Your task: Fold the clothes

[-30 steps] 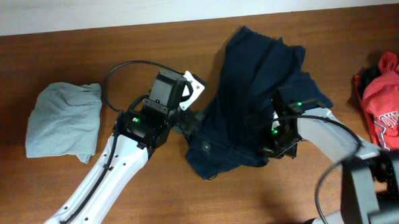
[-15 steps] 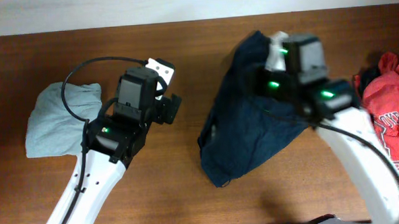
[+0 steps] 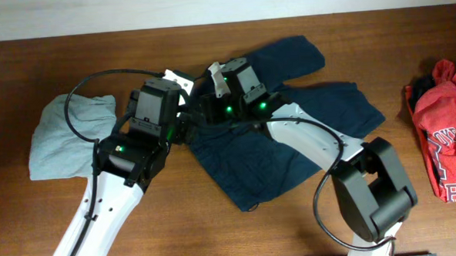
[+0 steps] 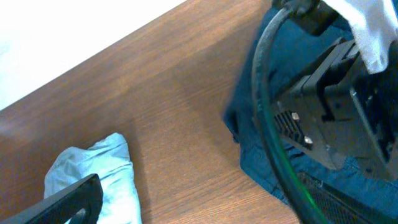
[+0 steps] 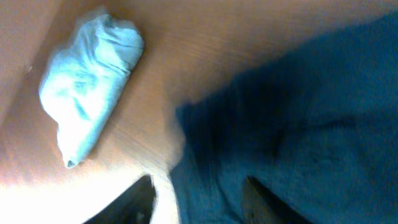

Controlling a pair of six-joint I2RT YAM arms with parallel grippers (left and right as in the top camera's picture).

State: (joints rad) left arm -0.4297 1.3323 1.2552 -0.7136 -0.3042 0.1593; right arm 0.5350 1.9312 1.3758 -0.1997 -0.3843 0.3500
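Right gripper (image 5: 198, 198): fingers about half open, with the left edge of the navy shorts (image 3: 291, 152) lying between them, not clamped. Left gripper (image 4: 199, 208): spread, empty, over the table (image 3: 32, 221) just beside that edge. Shorts lie flattened mid-table, creased. Grey-green garment (image 3: 66, 139) is folded at far left; red garment (image 3: 444, 126) at the right edge.

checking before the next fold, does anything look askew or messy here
The navy shorts lie skewed, legs splayed at different angles, but mostly flat. The red garment sits bunched at far right.
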